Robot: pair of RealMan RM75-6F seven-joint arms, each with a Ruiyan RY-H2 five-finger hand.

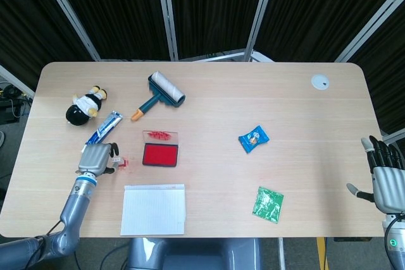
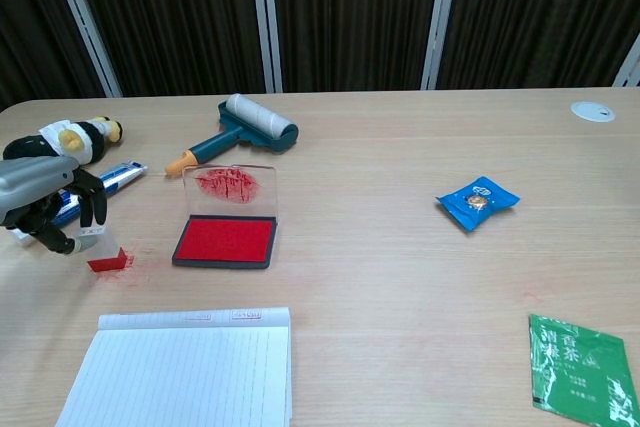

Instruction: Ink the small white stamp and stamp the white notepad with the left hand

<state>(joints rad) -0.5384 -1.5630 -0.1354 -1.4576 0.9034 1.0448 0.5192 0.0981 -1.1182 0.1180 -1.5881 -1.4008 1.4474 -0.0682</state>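
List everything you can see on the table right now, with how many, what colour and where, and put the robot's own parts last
Small stamp: one, clear-white with red base, front left, standing left of the ink pad.
Ink pad: one, red in a dark case, clear lid raised, left of centre.
Notepad: one, white and lined, front left edge.
Lint roller: one, teal with an orange handle tip, back left.
Penguin plush: one, black, white and yellow, far left.
Blue tube: one, blue and white, beside the plush.
Blue packet: one, right of centre.
Green packet: one, front right.
White disc: one, back right corner.
Left hand: one, grey and black, fingers at the stamp's top.
Right hand: one, grey and black, fingers spread, off the right edge.
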